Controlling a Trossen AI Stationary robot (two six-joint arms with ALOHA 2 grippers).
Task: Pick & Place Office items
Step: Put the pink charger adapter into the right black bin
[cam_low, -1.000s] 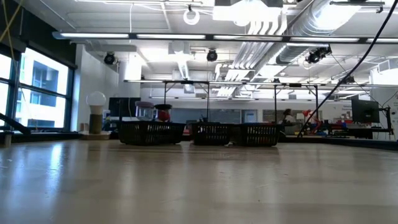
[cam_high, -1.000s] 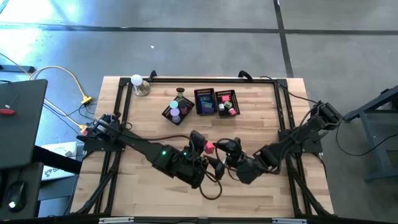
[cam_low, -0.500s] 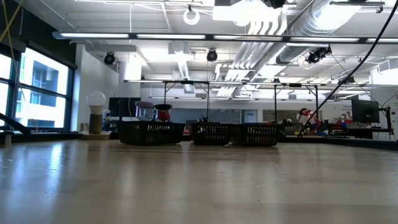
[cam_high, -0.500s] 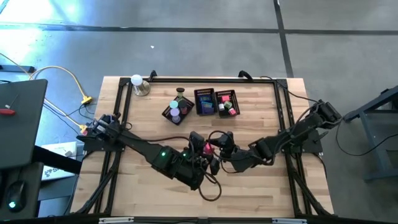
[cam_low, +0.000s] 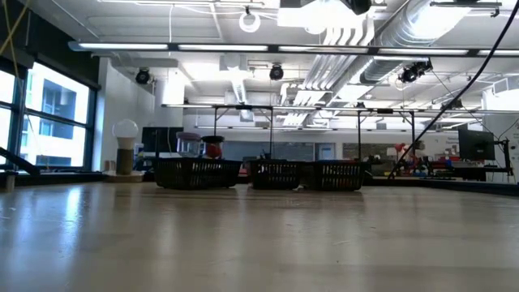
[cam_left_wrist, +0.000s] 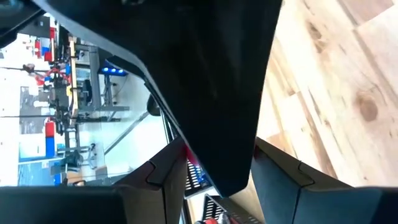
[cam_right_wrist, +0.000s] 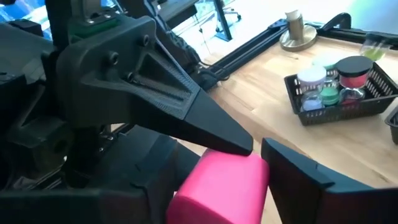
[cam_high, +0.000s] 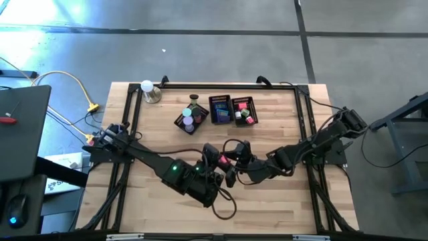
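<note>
At centre frame, the left gripper [cam_high: 215, 159] pinches a pink block [cam_right_wrist: 221, 185] for an apparent handover; the right gripper [cam_high: 235, 163] brackets it, fingers spread, not yet clamped. The 3 baskets [cam_high: 215, 110] sit top-centre (bare wood between), leaving the table [cam_high: 281, 114] open for carrying.

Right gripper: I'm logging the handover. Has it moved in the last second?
Yes. The right gripper has moved slightly inward toward the left gripper, closing on the pink block.
</note>
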